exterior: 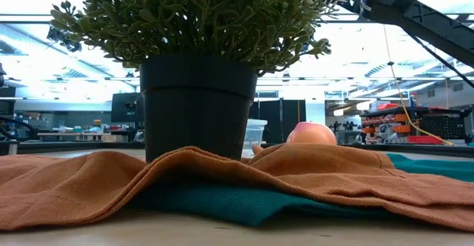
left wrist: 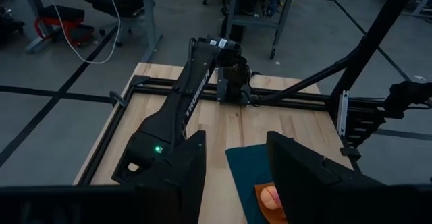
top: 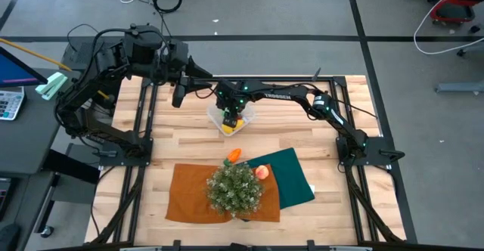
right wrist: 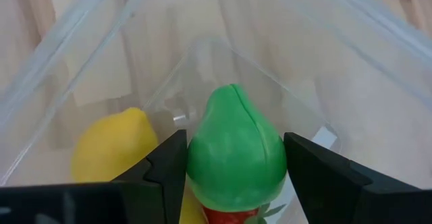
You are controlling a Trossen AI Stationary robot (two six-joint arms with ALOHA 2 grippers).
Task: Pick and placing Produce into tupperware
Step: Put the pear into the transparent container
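Wooden table (top: 189, 149), grey lab floor around.
Right gripper (right wrist: 233, 177) clamps green pear (right wrist: 234, 150) inside tupperware (top: 246, 118); left gripper (left wrist: 236, 177) open, aloft.

Only legible text: white "TROSSEN" lettering along the right arm (top: 281, 94) in the high view; same lettering on that arm in the left wrist view, partly readable
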